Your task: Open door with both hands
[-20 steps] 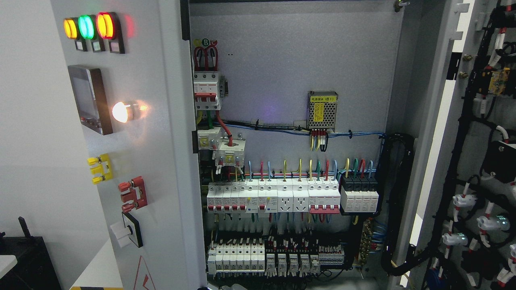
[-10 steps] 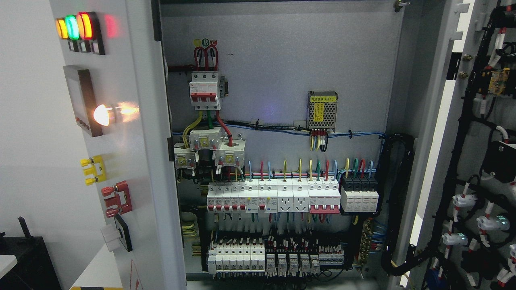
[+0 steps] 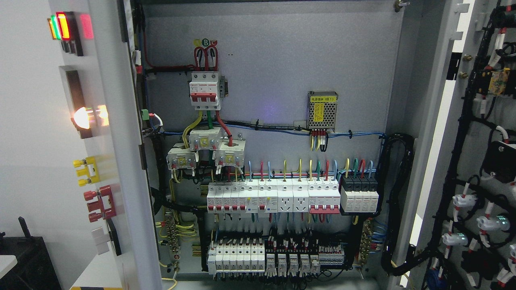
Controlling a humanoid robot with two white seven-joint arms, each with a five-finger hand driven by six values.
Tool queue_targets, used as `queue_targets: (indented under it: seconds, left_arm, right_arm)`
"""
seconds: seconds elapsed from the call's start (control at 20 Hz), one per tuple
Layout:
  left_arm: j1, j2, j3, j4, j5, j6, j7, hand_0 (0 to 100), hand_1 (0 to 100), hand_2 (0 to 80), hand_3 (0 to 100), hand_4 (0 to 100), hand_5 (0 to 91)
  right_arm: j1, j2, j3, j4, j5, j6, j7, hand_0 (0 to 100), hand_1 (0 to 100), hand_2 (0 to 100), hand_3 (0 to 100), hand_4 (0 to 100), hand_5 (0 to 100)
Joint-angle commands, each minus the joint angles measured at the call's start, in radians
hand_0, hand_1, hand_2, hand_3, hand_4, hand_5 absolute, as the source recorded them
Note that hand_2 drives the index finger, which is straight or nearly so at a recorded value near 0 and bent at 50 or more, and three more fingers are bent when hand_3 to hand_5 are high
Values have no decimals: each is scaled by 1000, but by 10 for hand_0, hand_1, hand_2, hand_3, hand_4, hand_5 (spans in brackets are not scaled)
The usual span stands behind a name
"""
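The left cabinet door (image 3: 117,161) is swung far out and shows almost edge-on, with lit indicator lamps (image 3: 60,26), a glowing white lamp (image 3: 82,117) and yellow and red handles (image 3: 90,189) on its face. The right door (image 3: 479,161) stands wide open, its inner side laced with black wiring. Between them the cabinet interior (image 3: 274,121) lies fully exposed, with rows of breakers (image 3: 290,197) and a meshed power supply (image 3: 322,109). Neither of my hands appears in the head view.
A black box (image 3: 24,257) and a white table corner (image 3: 96,274) sit at the lower left, beside the left door. Cable bundles (image 3: 397,201) run down the cabinet's right inner wall.
The left door has swung further out to the left, uncovering the cabinet's left wall, more wiring and a terminal strip. The right door has not moved.
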Motion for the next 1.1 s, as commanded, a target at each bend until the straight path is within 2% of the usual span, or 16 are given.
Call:
queue_targets:
  seconds: [0.0,0.45,1.05]
  left_arm:
    - [0,0,0,0,0,1,0,0,0,0,0,33,0]
    - [0,0,0,0,0,1,0,0,0,0,0,33,0]
    - [0,0,0,0,0,-1,0,0,0,0,0,33,0]
  right_arm:
    - [-5,30,29,-3,1,12,-6,0,0,0,0,0,0]
    - [-18,78,38,-5,12,37,-9,0,0,0,0,0,0]
    - [-39,110,70,-2,33,41,-14,0,0,0,0,0,0]
